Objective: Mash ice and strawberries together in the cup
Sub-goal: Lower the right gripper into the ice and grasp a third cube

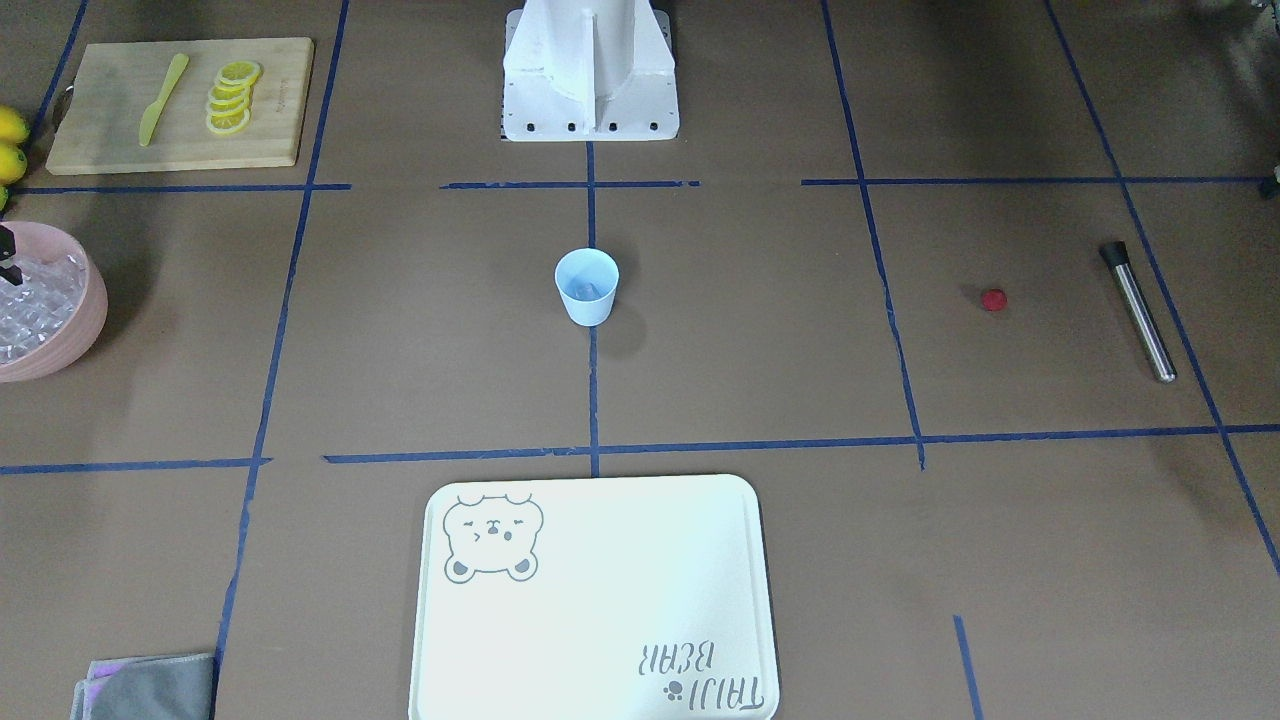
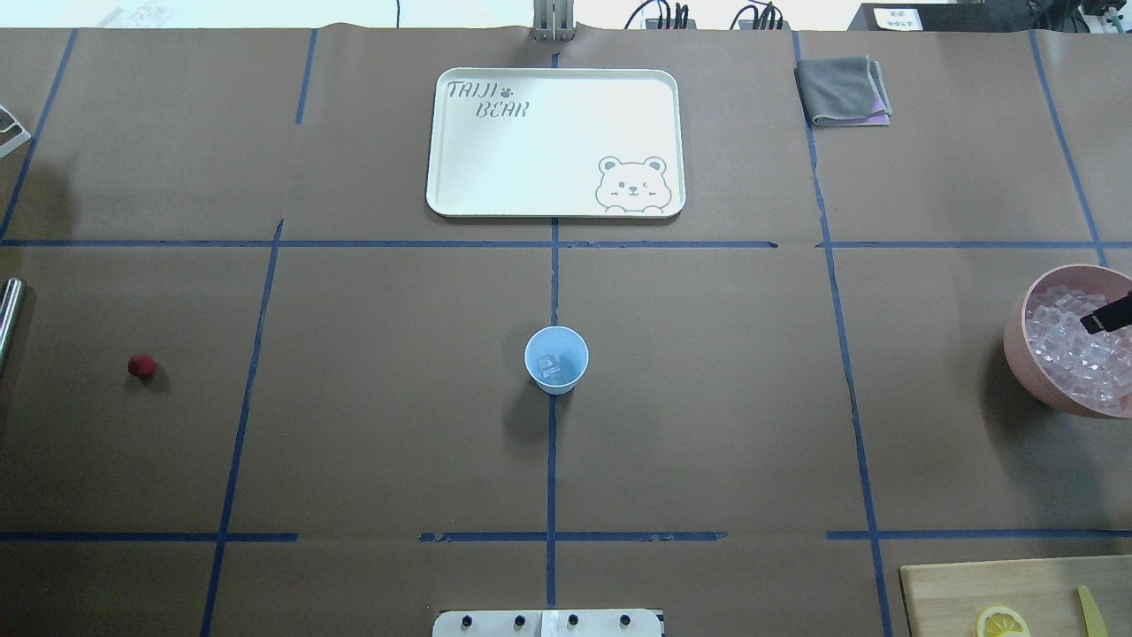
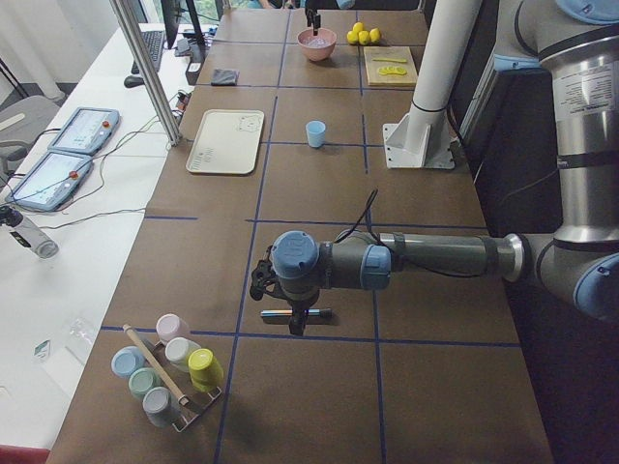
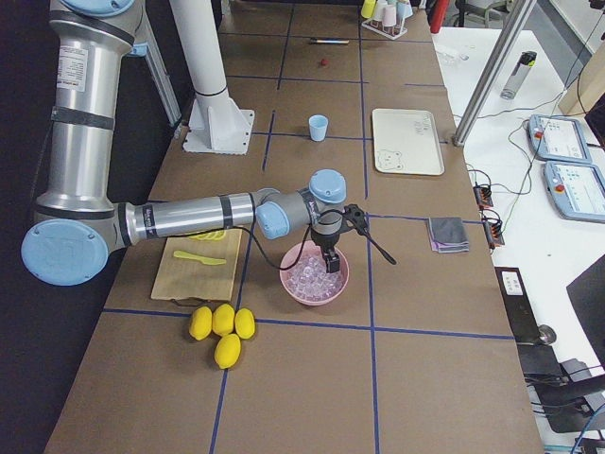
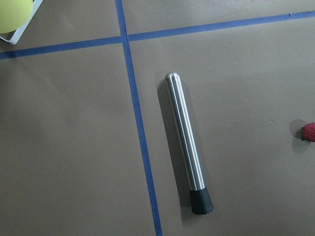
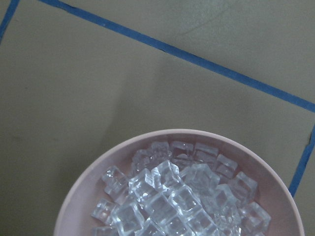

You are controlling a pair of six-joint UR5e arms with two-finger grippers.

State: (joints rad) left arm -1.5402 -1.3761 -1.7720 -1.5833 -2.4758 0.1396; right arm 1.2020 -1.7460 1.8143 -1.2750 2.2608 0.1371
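The light blue cup [image 2: 556, 358] stands upright at the table's centre with one clear ice cube [image 2: 550, 364] inside. More ice [image 6: 172, 201] fills the pink bowl [image 2: 1015, 341] at the right edge. My right gripper [image 2: 1110, 314] hangs just over that bowl; only a dark tip shows, so I cannot tell its state. The strawberry [image 2: 141, 365] lies alone on the far left, beside a steel muddler [image 5: 186, 142] with a black end. My left gripper [image 3: 295, 317] hovers above the muddler, and its fingers are out of the wrist view, so I cannot tell its state.
A white bear tray [image 2: 555, 141] lies beyond the cup. A grey cloth [image 2: 842, 90] sits at the back right. The wooden board [image 1: 180, 100] holds lemon slices and a green knife, with whole lemons [image 4: 219, 326] nearby. A rack of pastel cups [image 3: 169, 372] stands at the left end.
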